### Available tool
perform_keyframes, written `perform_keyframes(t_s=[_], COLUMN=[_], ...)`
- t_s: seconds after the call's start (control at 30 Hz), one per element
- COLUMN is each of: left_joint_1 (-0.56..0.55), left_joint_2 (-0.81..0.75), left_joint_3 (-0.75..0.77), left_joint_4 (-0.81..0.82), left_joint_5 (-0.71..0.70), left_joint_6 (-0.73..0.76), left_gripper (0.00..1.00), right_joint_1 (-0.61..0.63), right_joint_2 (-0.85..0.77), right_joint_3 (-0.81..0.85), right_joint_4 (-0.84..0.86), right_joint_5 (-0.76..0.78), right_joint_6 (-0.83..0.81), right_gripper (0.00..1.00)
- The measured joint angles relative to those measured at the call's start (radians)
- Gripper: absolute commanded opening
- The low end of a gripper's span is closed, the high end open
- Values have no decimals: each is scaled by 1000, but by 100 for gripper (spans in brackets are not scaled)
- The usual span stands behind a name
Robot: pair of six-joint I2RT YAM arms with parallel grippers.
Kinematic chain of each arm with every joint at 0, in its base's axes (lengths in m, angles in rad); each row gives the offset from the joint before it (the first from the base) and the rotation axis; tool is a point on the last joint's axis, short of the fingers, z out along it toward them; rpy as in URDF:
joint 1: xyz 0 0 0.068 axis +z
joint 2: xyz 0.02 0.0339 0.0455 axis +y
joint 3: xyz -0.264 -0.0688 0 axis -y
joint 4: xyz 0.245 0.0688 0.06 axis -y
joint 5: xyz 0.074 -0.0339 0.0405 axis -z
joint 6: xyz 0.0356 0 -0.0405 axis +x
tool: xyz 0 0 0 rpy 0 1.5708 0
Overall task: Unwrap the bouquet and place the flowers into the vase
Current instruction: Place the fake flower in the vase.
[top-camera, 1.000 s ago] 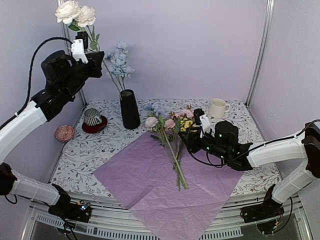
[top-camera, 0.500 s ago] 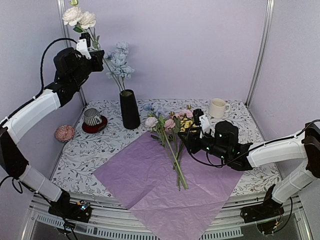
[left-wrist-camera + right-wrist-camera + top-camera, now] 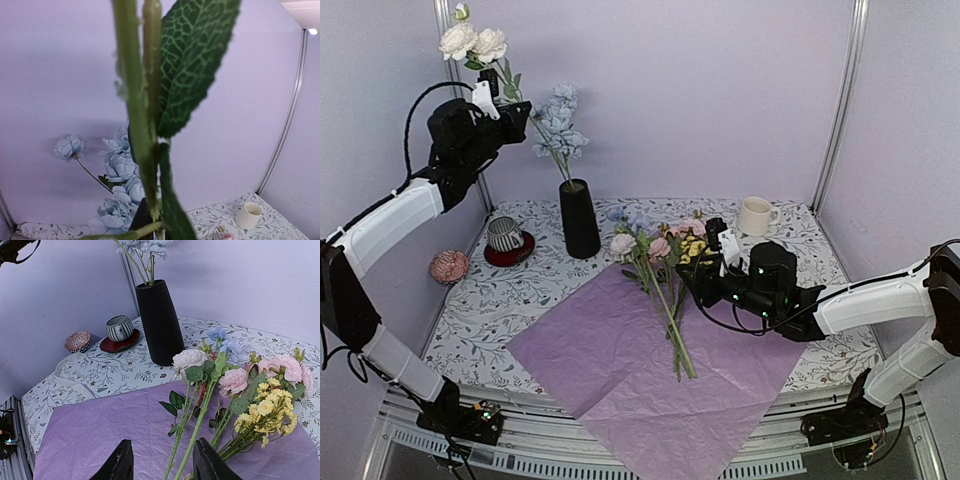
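Left gripper point(image 3: 496, 88): raised high at 10 o'clock of the top view, jaws together, clamped on the white-bloomed stem point(image 3: 475, 42). Blooms above the fingers, stem and a veined green leaf point(image 3: 192, 60) slanting down toward the vase. Whether the stem's lower end sits inside the mouth: cannot tell.

Vase point(image 3: 580, 220): matte black, upright on the table point(image 3: 470, 330) at 11 o'clock, just beyond the paper's far corner. Holds pale blue flowers point(image 3: 558, 125) leaning toward 11 o'clock.

Flowers point(image 3: 660, 270): loose bunch lying flat near centre. Pink, white, pale blue and yellow heads toward 12 o'clock, green stems running toward 6 o'clock across the paper.

Paper sheet point(image 3: 620, 370): pink-lilac, spread open and creased. Near corner overhangs the table edge at 6 o'clock.

Right gripper point(image 3: 162, 465): low over the paper at 3 o'clock of the bunch, pointing toward 9 o'clock. Fingers spread apart with nothing between them, the green stems lying on the paper beyond.

Striped cup point(image 3: 504, 234): on a red saucer point(image 3: 510, 252) at 9 o'clock of the vase.

Pink patterned bowl point(image 3: 449, 266): at 8 o'clock of the saucer, near the table's left edge.

Cream mug point(image 3: 754, 215): far right, at 1 o'clock of the bunch.
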Motion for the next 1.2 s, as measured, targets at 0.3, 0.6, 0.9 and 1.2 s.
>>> perform_keyframes(t_s=[0.3,0.6,0.9,1.2], left_joint_1=[-6,-20,-24,-26], left_joint_2=[47,95,141,151], left_joint_3=[-78,-146,-155,-187], left_joint_4=[5,27,-2,-61], left_joint_5=[58,55,84,108], left_joint_6=[-24,-35,-50,-61], left_gripper=[3,9,56,63], right_joint_1=[0,0,0,0], right_joint_2=[0,0,0,0], right_joint_3=[0,0,0,0], right_joint_4=[0,0,0,0], right_joint_5=[0,0,-2,-5], right_joint_6=[-6,-6,-6,-9], right_gripper=[42,42,43,43])
